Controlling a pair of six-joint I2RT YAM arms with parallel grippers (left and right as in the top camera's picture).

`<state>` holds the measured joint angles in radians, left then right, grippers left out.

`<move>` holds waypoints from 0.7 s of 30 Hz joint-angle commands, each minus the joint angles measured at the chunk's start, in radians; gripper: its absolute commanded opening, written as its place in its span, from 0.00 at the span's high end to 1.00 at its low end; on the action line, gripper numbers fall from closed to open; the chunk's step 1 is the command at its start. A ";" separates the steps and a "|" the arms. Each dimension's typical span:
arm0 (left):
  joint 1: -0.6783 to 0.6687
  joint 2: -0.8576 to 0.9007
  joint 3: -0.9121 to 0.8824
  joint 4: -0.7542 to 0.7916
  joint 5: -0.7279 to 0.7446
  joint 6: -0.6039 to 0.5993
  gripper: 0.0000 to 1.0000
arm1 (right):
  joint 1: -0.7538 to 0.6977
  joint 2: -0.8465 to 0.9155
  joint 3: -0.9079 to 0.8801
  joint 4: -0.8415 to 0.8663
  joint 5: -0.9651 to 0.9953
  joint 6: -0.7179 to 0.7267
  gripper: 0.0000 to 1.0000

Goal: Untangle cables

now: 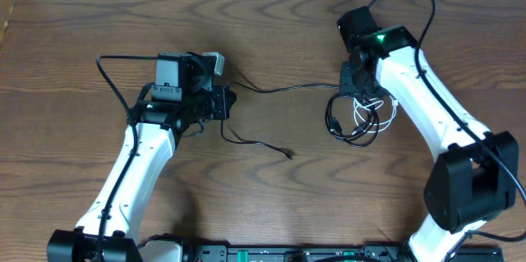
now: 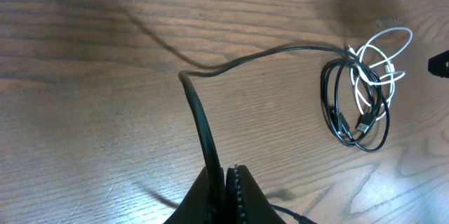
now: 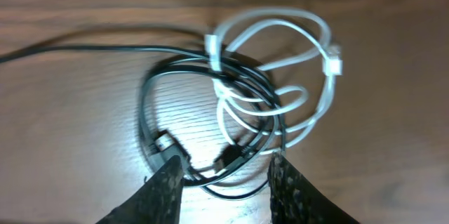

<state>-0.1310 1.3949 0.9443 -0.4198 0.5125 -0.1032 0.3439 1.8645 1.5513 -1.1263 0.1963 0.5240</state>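
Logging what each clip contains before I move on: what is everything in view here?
black cable: at least one, black, runs from the left hand to the tangle and coils there; a loose end lies on the table
white cable: one, white, looped through the black coil
table: one, brown wood, under everything
left arm: one, white and black, left side
right arm: one, white and black, right side
left hand: one, black, shut on the black cable
right hand: one, black, open over the tangle
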 commanded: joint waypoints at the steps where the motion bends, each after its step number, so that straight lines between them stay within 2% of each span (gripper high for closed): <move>1: 0.002 -0.017 -0.011 -0.005 -0.017 0.017 0.92 | -0.004 0.028 -0.004 -0.016 0.120 0.203 0.61; 5: 0.002 -0.017 -0.011 -0.006 -0.017 0.017 0.92 | -0.005 0.048 -0.022 -0.011 0.127 0.269 0.56; 11: 0.002 -0.017 -0.011 -0.006 -0.017 0.017 0.92 | -0.005 0.053 -0.119 0.047 0.127 0.340 0.55; 13: 0.002 -0.017 -0.011 -0.006 -0.017 0.017 0.92 | -0.006 0.053 -0.167 0.076 0.126 0.375 0.57; 17: 0.002 -0.017 -0.015 -0.006 -0.017 0.017 0.92 | -0.007 0.053 -0.232 0.112 0.126 0.425 0.69; 21: 0.002 -0.017 -0.027 -0.006 -0.020 0.021 0.92 | -0.007 0.053 -0.245 0.125 0.127 0.425 0.69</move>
<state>-0.1310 1.3949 0.9386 -0.4225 0.5087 -0.1024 0.3420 1.9133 1.3121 -1.0080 0.2966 0.9062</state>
